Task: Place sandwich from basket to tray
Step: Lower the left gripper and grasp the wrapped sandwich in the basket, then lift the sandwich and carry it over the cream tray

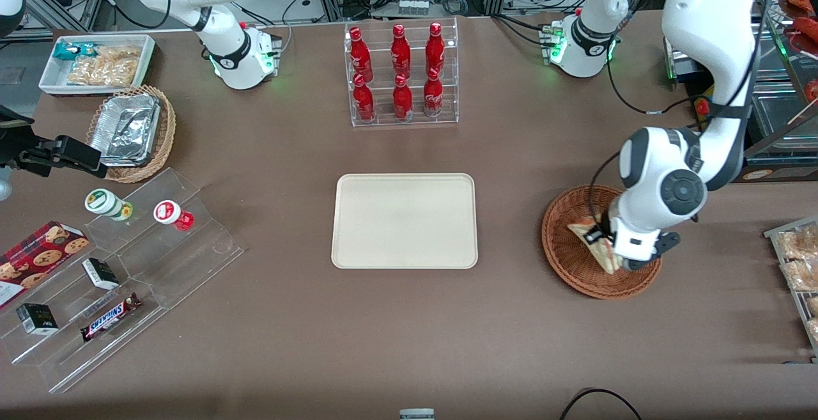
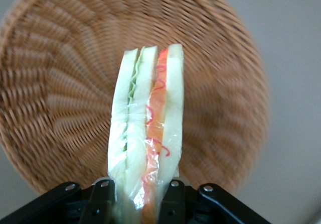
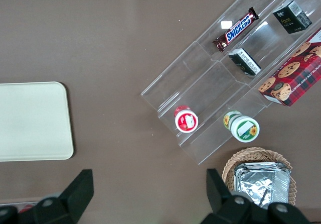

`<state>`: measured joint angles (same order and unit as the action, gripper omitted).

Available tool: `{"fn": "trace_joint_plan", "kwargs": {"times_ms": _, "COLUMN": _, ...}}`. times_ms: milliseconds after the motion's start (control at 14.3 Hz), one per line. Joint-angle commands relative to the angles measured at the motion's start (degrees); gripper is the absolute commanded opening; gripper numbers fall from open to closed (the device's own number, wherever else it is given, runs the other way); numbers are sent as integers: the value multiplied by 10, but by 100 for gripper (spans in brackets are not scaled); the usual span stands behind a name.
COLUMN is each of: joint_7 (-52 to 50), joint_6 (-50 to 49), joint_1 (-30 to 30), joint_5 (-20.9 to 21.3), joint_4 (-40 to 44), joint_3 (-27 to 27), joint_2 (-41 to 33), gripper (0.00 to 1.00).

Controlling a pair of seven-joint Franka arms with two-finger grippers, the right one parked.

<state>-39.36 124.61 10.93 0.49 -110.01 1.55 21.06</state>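
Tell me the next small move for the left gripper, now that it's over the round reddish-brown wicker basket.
Probably lift straight up. The gripper is shut on the plastic-wrapped triangular white-bread sandwich, low over the round reddish-brown wicker basket; the flat cream rectangular tray lies toward the parked arm's end, so clearing the rim comes first.

Readable text: "SNICKERS" on the chocolate bar [image 3: 235, 29] lying on the clear acrylic step shelf [image 3: 210, 83]; "Face" on the small black box [image 3: 292, 16] on the same shelf. No other lettering is legible.
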Motion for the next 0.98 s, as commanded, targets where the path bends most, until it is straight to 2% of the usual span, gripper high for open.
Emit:
{"fn": "trace_joint_plan", "kwargs": {"times_ms": 0, "joint_7": -12, "joint_6": -87, "joint_1": 91, "joint_5": 10, "joint_4": 55, "joint_3": -7, "joint_2": -15, "gripper": 26}}
{"fn": "trace_joint_plan", "kwargs": {"times_ms": 140, "joint_7": -12, "joint_6": -125, "joint_1": 164, "joint_5": 10, "joint_4": 114, "joint_3": -7, "joint_2": 14, "gripper": 27}}
{"fn": "trace_joint_plan", "kwargs": {"times_ms": 420, "joint_7": -17, "joint_6": -131, "joint_1": 265, "joint_5": 3, "joint_4": 245, "joint_3": -7, "joint_2": 121, "gripper": 29}}
{"fn": "trace_joint_plan", "kwargs": {"times_ms": 700, "joint_7": -48, "joint_6": -124, "joint_1": 314, "joint_5": 0, "joint_4": 343, "joint_3": -7, "joint_2": 223, "gripper": 29}}
{"fn": "trace_joint_plan", "kwargs": {"times_ms": 910, "joint_7": -70, "joint_6": -69, "joint_1": 335, "joint_5": 0, "joint_4": 377, "joint_3": -6, "joint_2": 272, "gripper": 29}}
